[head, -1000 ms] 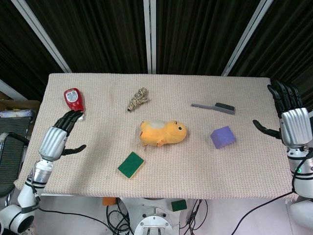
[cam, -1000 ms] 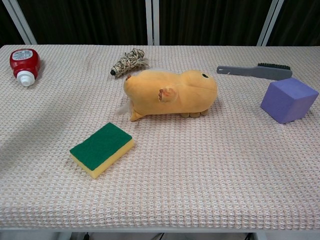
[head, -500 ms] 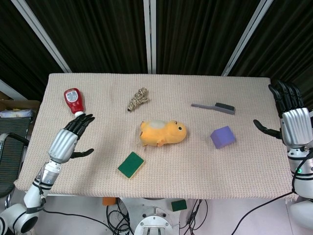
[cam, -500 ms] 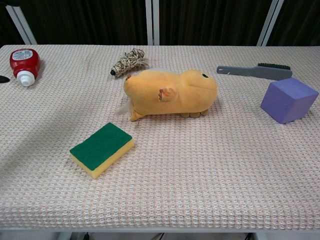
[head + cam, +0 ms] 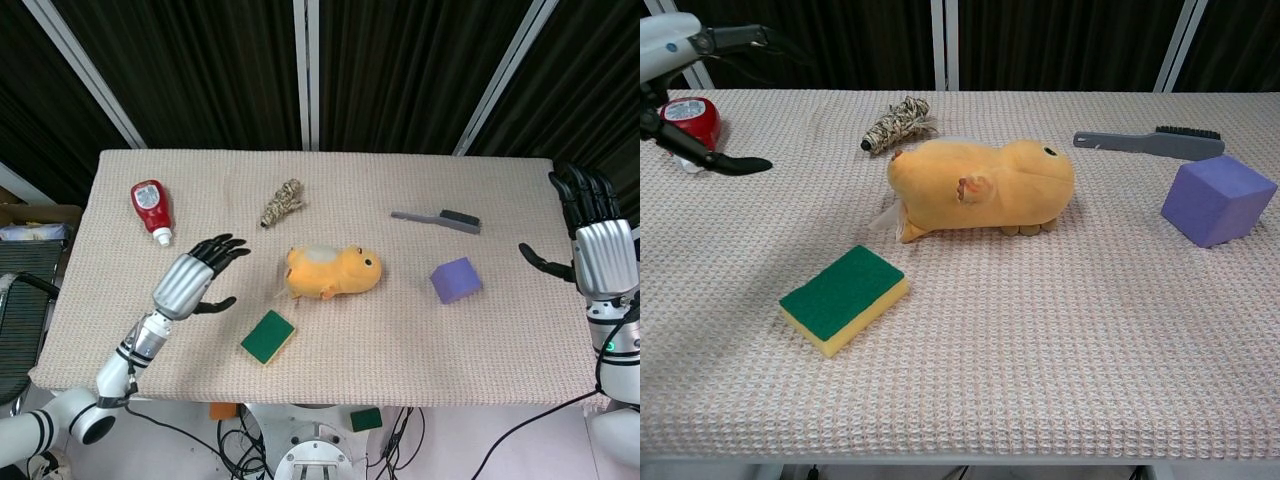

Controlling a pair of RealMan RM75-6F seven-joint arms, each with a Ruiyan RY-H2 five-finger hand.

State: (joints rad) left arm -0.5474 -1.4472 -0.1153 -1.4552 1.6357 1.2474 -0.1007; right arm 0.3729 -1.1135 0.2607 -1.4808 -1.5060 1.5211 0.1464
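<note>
The light is bright and even, coming from above; the counter (image 5: 420,330) looks pale and clear, and the curtains behind it stay very dark. Shadows are soft and small; a thin one sits under the sponge (image 5: 843,298), and a faint one lies beside the toy (image 5: 985,187). Nothing shines or glares; both views are sharp. In the chest view the left hand (image 5: 685,70) is cut off at the edge.

Left hand (image 5: 196,276) hovered empty, fingers spread, over desk (image 5: 330,375), between red bottle (image 5: 150,207) and yellow plush toy (image 5: 332,271). Green sponge (image 5: 268,336) near it. Right hand (image 5: 592,240) splayed at the right edge, purple cube (image 5: 456,280) nearest.
</note>
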